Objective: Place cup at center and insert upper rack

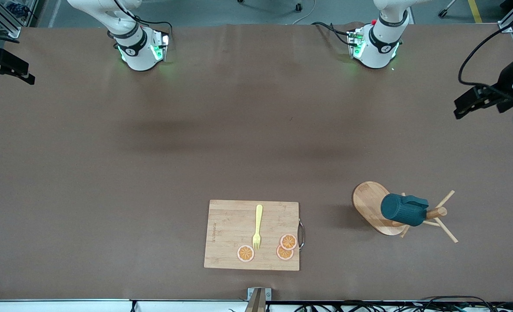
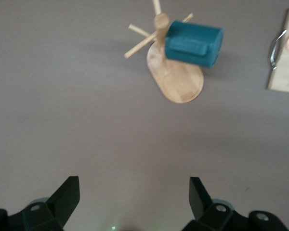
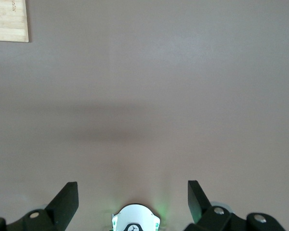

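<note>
I see my left hand (image 2: 134,197) hanging high over bare surface (image 1: 109,173) with its fingers (image 2: 67,195) spread wide, gripping nothing; my right hand (image 3: 133,197) waits the same way, spread and empty, above bare surface too. Toward the left arm's end stands the upper rack (image 1: 375,206), and the cup (image 1: 403,209) hangs sideways on its pegs, over the oval base. Beside it, toward the middle, a cutting board (image 1: 230,225) carries a yellow fork (image 1: 257,227) and three orange slices (image 1: 288,241).
</note>
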You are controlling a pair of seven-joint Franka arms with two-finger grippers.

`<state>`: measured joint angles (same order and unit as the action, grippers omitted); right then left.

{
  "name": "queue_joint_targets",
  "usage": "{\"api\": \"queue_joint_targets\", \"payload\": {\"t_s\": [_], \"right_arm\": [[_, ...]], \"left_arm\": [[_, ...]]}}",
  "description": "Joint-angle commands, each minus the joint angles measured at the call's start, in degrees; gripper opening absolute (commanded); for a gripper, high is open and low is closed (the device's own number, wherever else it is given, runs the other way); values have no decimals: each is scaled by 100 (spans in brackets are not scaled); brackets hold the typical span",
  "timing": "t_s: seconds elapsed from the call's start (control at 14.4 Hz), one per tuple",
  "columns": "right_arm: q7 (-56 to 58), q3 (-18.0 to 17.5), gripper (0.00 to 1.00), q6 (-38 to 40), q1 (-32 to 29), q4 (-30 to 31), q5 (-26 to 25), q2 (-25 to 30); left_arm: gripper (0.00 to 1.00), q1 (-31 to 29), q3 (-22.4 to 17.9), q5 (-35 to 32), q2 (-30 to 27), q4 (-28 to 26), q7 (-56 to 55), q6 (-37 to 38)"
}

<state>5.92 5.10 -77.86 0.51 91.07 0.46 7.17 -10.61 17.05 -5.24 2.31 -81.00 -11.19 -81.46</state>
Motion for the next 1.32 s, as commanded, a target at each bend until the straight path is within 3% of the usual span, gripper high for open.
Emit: {"api": "queue_joint_targets", "payload": {"t_s": [0.0, 0.14, 0.83, 1.25], "right_arm": [[6, -9, 100, -10, -7, 130, -46, 144], [6, -9, 100, -10, -7, 121, -46, 144], [6, -9, 100, -10, -7, 121, -46, 153], [6, -9, 100, -10, -7, 121, -46, 144]], "left_arm": [[100, 769, -964, 180, -766, -907, 231, -46], [100, 824, -1072, 295, -986, -1171, 389, -107], [100, 789, -887, 594, -1171, -1383, 513, -72], [100, 798, -887, 568, -1013, -1067, 548, -116]]}}
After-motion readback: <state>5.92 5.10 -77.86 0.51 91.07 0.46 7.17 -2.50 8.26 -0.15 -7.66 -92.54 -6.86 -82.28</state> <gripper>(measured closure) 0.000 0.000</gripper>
